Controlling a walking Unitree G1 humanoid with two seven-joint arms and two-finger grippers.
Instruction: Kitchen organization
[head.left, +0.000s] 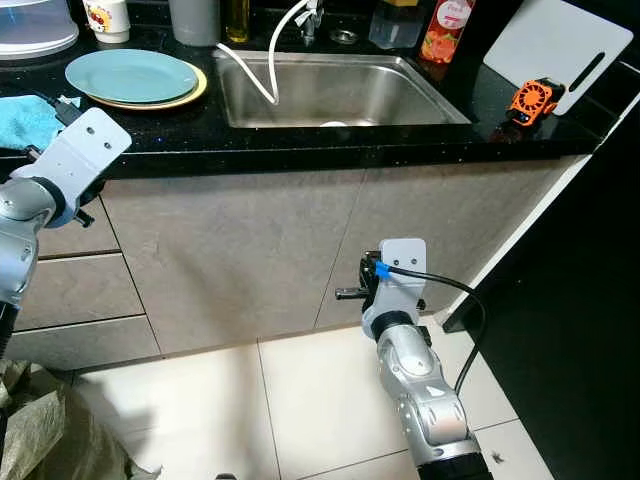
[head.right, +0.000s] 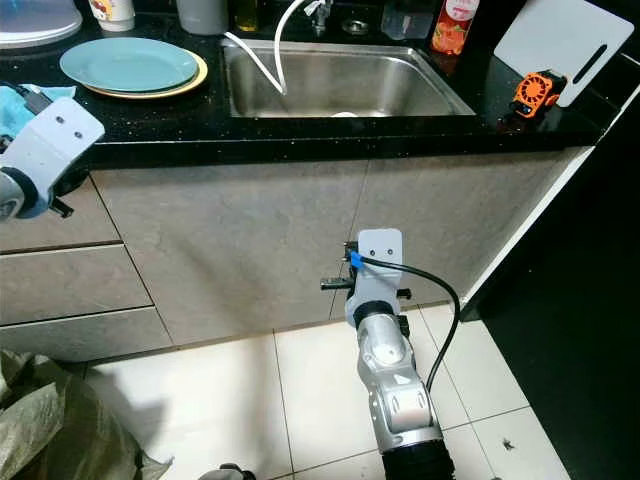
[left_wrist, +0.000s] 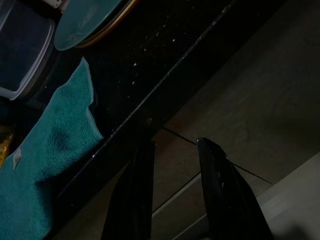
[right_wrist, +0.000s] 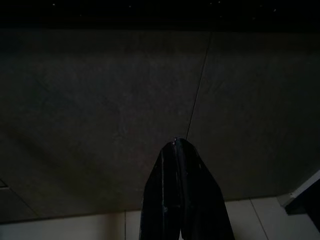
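Two grippers. Right gripper (right_wrist: 176, 142): black fingers pressed together on nothing, low before the matte grey cabinet doors (head.left: 300, 250). Left gripper (left_wrist: 175, 145): two glossy black fingers parted and empty, at the speckled black counter edge (left_wrist: 165, 75). Just beside it, one fuzzy teal towel (left_wrist: 55, 145). Beyond that, one round teal plate (head.left: 132, 74) stacked on one yellow-rimmed plate (head.left: 198, 90). Farther right, one rectangular steel sink (head.left: 390, 95), then one white cutting board (head.left: 555, 45) with one small orange fan (head.left: 532, 101) touching it.

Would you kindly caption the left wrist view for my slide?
Open left pincer below the black speckled countertop edge, beside a teal terry towel and stacked teal plate.
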